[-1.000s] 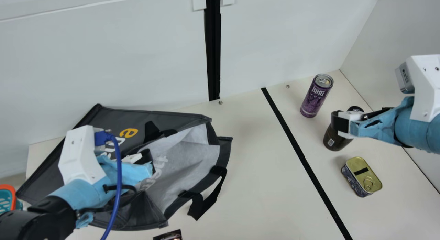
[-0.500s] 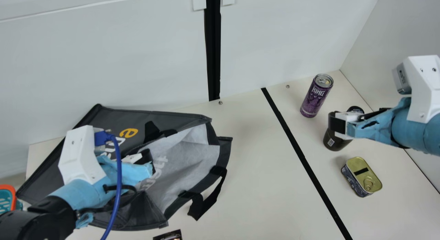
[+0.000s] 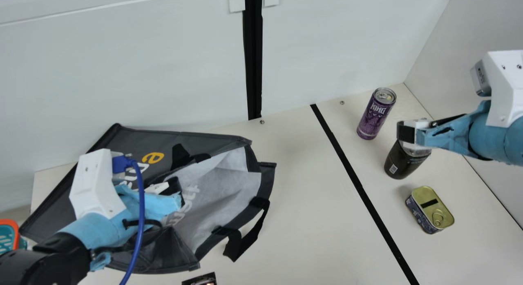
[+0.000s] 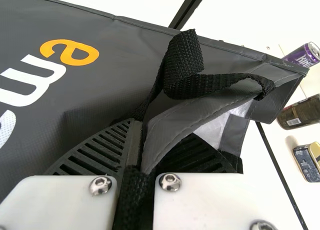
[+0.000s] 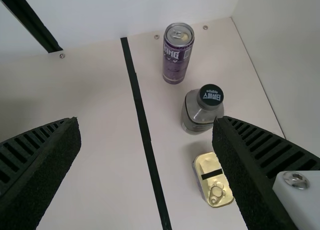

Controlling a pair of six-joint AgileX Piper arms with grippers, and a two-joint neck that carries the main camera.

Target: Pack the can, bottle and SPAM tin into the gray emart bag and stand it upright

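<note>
My left gripper (image 3: pixel 173 189) is at the mouth of the gray emart bag (image 3: pixel 135 142), which lies on its side at the left. In the left wrist view, the left gripper (image 4: pixel 142 140) is shut on the bag's edge (image 4: pixel 167 127) and strap. My right gripper (image 3: pixel 404 134) hangs above the dark bottle (image 3: pixel 402 162), hiding its cap in the main view. The right gripper (image 5: pixel 146 122) stands wide open, nothing between its fingers. The purple can (image 3: pixel 376 113) stands behind the bottle; the SPAM tin (image 3: pixel 431 209) lies in front of it.
An orange and teal basket (image 3: pixel 9 236) shows at the left edge and a small dark object (image 3: pixel 200 279) at the bottom. A black strip (image 3: pixel 359 187) crosses the table between bag and items. Walls stand at the back and right.
My right gripper has shifted slightly left, then back right and up the picture, uncovering more of the bottle's body. The left arm, bag and three items have kept still.
</note>
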